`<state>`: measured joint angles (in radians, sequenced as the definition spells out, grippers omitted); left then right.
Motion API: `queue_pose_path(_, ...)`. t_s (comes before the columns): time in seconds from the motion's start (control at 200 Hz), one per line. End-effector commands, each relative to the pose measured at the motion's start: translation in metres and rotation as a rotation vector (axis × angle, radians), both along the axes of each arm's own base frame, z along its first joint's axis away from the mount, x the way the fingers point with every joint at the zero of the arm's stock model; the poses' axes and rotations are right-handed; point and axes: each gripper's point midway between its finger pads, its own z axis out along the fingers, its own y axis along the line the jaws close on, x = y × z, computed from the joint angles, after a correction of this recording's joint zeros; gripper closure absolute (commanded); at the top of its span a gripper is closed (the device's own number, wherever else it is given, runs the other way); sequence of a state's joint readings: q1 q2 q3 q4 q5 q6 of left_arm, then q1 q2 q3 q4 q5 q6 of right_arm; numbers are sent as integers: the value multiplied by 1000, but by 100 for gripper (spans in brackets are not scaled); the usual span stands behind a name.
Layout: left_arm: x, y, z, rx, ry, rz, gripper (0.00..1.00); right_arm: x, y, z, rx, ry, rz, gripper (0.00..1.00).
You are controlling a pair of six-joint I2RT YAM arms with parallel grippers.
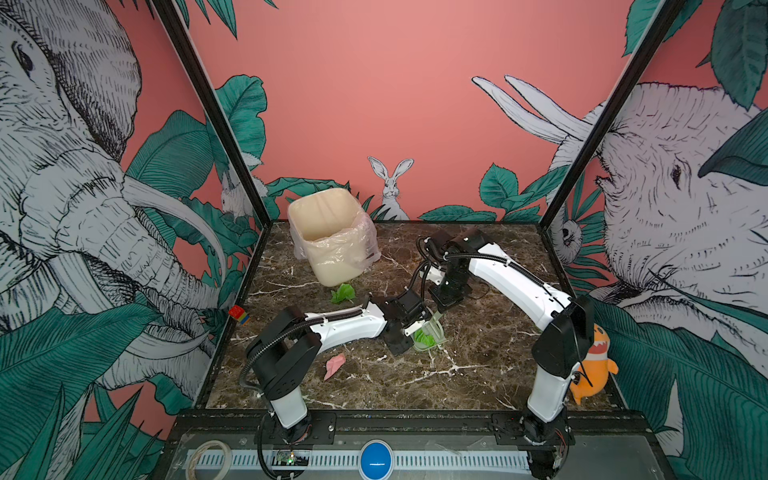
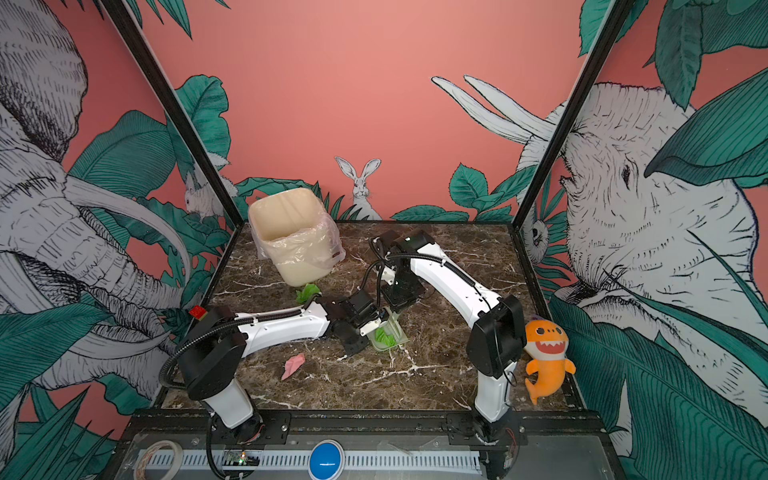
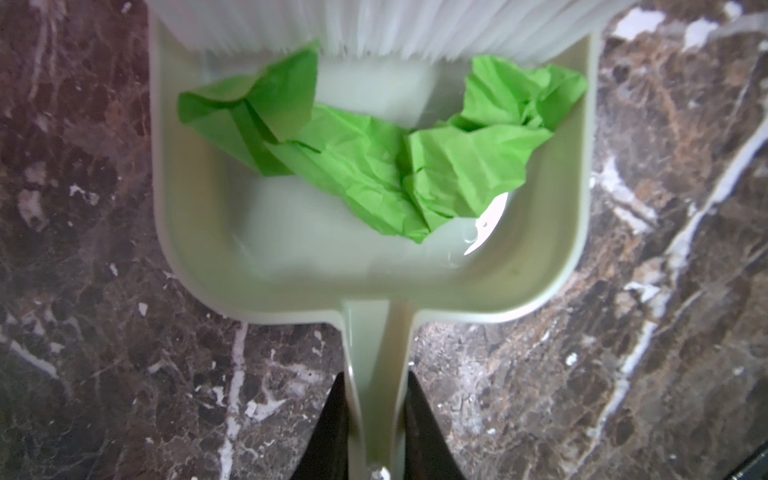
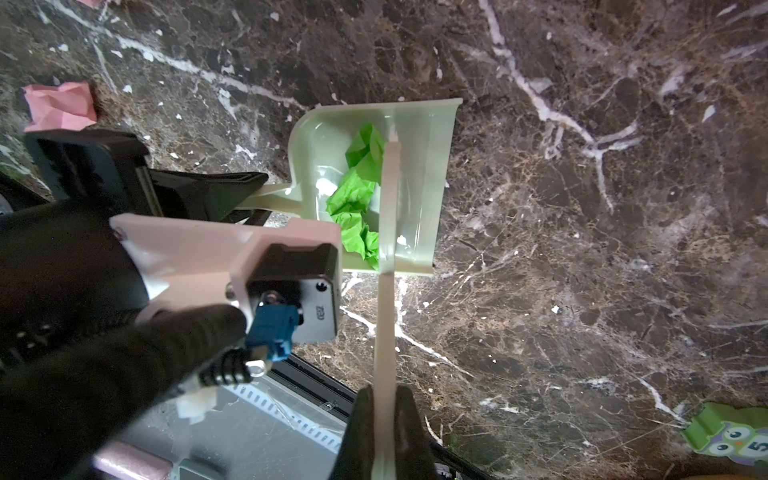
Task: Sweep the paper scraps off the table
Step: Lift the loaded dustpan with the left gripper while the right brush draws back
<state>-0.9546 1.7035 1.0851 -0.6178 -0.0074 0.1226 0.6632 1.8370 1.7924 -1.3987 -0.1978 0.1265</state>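
My left gripper (image 3: 376,415) is shut on the handle of a pale green dustpan (image 3: 291,257) that rests on the table (image 1: 478,374) near its middle. A crumpled green paper scrap (image 3: 374,166) lies inside the pan (image 1: 434,328). My right gripper (image 4: 384,415) is shut on the thin pale handle of a brush (image 4: 384,291). The brush's white bristles (image 3: 374,25) stand at the pan's open mouth, touching the scrap. A second green scrap (image 1: 343,293) lies by the bin. A pink scrap (image 1: 334,365) lies on the table in front of the left arm.
A cream bin (image 1: 328,232) lined with a clear bag stands at the back left. An orange plush toy (image 1: 594,361) sits at the right edge beside the right arm's base. A small coloured cube (image 1: 238,313) rests on the left frame edge.
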Motion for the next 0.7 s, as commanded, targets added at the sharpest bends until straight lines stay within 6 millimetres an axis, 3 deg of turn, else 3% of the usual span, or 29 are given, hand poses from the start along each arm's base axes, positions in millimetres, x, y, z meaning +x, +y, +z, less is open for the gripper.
queue_pose_path(0.0, 0, 0, 10, -9, -13, 2, 87, -5, -12, 22, -9, -51, 34, 100)
queue_pose_path(0.375, 7, -2, 42, -69, -70, 34, 87, 14, -50, 53, 38, -143, -83, 100)
queue_pose_path(0.69, 16, 10, 86, -166, -97, 120, 87, 22, -87, 65, 57, -178, -175, 100)
